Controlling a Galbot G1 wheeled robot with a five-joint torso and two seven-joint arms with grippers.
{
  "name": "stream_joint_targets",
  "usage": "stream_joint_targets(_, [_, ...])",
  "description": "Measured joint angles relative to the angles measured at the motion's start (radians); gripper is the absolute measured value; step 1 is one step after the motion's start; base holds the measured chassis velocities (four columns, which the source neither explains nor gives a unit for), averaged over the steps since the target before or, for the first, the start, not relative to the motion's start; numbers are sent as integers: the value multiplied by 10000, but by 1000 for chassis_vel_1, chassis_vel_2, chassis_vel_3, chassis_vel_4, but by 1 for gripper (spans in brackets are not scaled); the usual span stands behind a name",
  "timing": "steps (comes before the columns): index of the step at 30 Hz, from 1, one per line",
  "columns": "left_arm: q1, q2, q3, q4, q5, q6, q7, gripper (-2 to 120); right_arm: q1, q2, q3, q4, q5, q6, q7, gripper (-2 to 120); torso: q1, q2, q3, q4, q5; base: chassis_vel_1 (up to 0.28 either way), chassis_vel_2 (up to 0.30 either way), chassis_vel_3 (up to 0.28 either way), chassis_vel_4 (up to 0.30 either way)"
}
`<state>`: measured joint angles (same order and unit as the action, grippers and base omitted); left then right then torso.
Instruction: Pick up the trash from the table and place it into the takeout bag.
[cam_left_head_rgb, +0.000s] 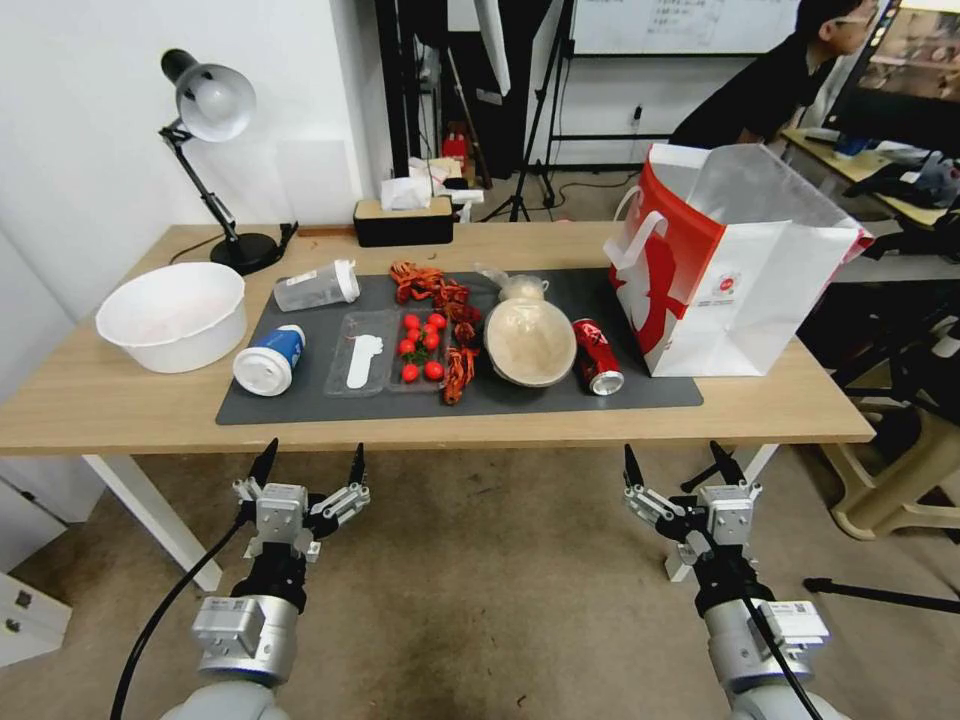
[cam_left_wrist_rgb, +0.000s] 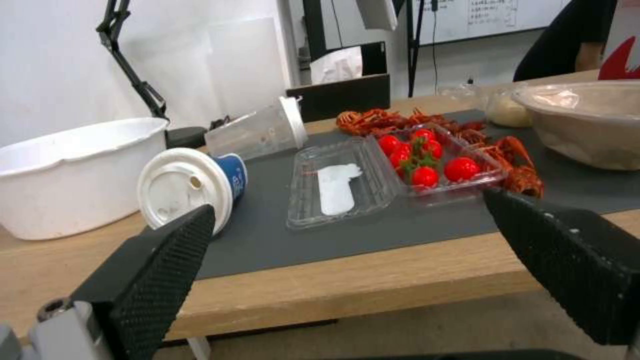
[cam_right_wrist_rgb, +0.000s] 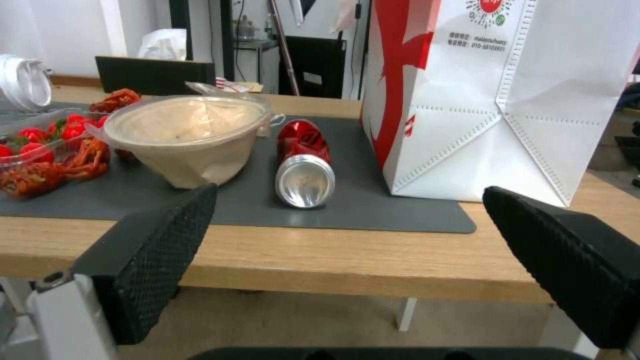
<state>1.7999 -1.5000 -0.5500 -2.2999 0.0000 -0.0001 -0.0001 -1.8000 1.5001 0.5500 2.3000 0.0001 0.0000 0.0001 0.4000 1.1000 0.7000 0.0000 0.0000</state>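
Trash sits untouched; left gripper (cam_left_head_rgb: 309, 466) and right gripper (cam_left_head_rgb: 679, 463) hang wide open, soda can (cam_left_head_rgb: 597, 356) probably nearest.

The small clear knotted bag (cam_left_head_rgb: 523, 287) sits seemingly half-hidden behind the bowl (cam_left_head_rgb: 529, 342).

The head view looks forward and down from above the near edge of the surface (cam_left_head_rgb: 120, 400), taking in its whole width, the dark mat (cam_left_head_rgb: 560, 395) and the floor below. The left wrist view sits low, just off the near edge, facing across the mat's left part at close range toward the blue-and-white cup (cam_left_wrist_rgb: 190, 190) and the tomato tray (cam_left_wrist_rgb: 433, 165). The right wrist view sits equally low off the near edge, facing the mat's right part: the soda can (cam_right_wrist_rgb: 304, 165) and the takeout bag (cam_right_wrist_rgb: 533, 100). Both wrist views share the beige bowl (cam_left_wrist_rgb: 587, 125) and the tomatoes.
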Motion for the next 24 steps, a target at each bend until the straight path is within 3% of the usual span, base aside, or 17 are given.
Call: stream_joint_targets(24, [-23,99,43,-24,-84,33,-120,100,-23,-35,23,70,92,-118,-19,100,0,0,0,2,2,0,0,0,0])
